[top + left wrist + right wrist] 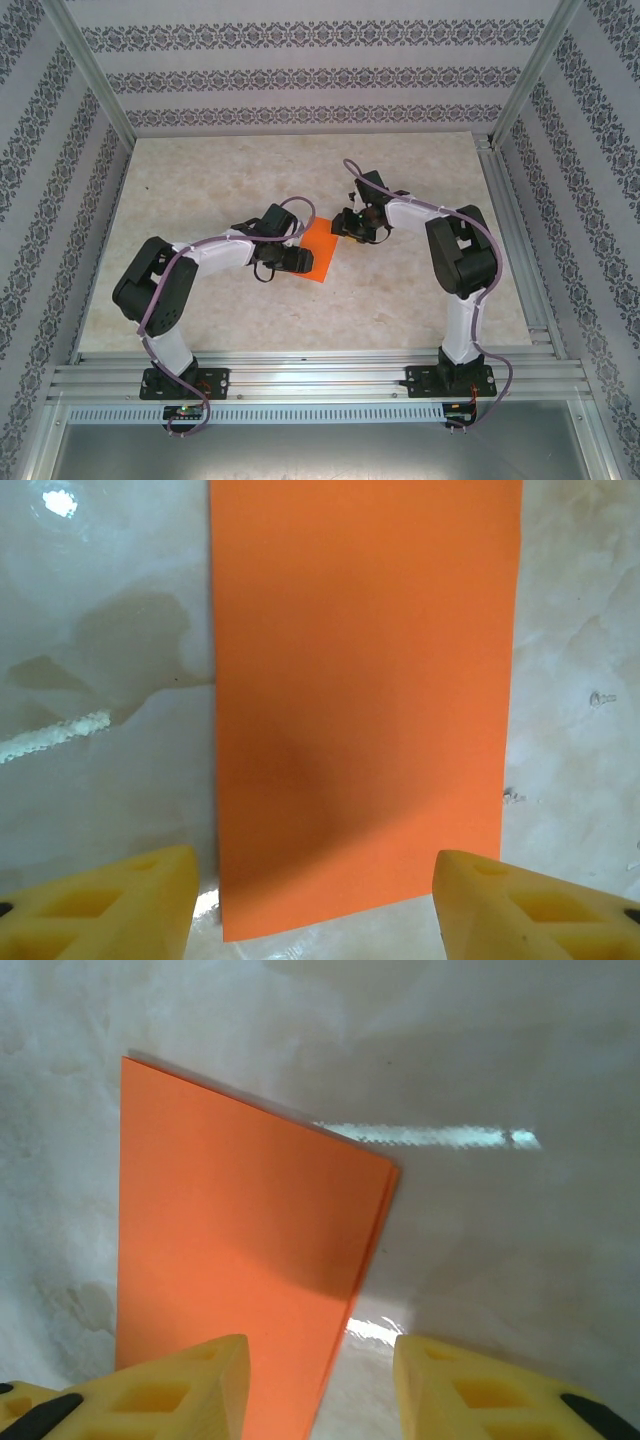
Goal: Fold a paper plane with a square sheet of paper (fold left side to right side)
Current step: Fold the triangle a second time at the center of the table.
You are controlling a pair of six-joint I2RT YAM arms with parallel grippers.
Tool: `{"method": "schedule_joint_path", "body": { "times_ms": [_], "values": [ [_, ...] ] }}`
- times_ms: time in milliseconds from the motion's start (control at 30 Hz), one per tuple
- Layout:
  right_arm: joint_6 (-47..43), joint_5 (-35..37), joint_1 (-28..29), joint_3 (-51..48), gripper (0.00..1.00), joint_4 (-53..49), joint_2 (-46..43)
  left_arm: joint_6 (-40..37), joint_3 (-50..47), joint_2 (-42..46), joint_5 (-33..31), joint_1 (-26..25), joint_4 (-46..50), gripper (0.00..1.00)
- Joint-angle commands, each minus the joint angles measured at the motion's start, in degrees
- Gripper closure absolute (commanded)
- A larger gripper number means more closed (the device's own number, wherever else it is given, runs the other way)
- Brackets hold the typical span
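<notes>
Lying on the table: the square sheet of paper [320, 250] is seen flat on the pale marbled table [200, 190], near its middle and between the two grippers.
Sheet shape: a plain bright orange oblong, longer than wide, is shown. In the right wrist view two layers are seen stacked along its right edge [230, 1250], so it is read as folded in half.
Sheet from the left wrist: the paper [360, 680] is seen running straight away from the camera, with its near short edge set between the fingers.
Left gripper: the left gripper [292, 258] is held low at the sheet's near-left side in the top view.
Left fingers: the yellow fingers [110, 905] are spread wide, one at each side of the sheet's near end [315, 880]. Nothing is clasped.
Right gripper: the right gripper [352, 224] is placed at the sheet's far-right side in the top view.
Right fingers: the yellow fingers [170, 1390] are parted. One is seen over the paper and the other over bare table, and the sheet's long edge is passed through the gap [320, 1355]. Nothing is pinched.
Contact: whether any finger is touching the paper cannot be told.
Arms: both are bent inward toward the sheet.
Surroundings: the table is enclosed by patterned walls [300, 75].
</notes>
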State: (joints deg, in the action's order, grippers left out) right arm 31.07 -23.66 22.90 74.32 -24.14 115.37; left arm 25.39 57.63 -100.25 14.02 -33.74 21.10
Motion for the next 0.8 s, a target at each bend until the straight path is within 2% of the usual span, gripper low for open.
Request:
{"method": "schedule_joint_path", "body": {
  "times_ms": [0,233,633,767],
  "values": [
    [1.36,-0.26,0.94,2.76,0.58,0.71,2.38,3.20,0.90,-0.55,0.77,0.84,-1.92,0.36],
    [1.61,-1.43,2.70,6.40,0.59,0.89,5.76,4.80,-1.49,1.06,-0.32,1.34,-3.33,0.36],
    [1.89,-3.87,4.71,13.29,0.61,2.31,9.32,1.73,-5.59,10.05,-4.25,2.48,-1.03,0.36],
    [1.37,-2.84,4.27,12.92,0.60,0.95,6.56,-0.10,-7.74,12.12,-0.87,2.41,-3.78,0.36]
  ]
}}
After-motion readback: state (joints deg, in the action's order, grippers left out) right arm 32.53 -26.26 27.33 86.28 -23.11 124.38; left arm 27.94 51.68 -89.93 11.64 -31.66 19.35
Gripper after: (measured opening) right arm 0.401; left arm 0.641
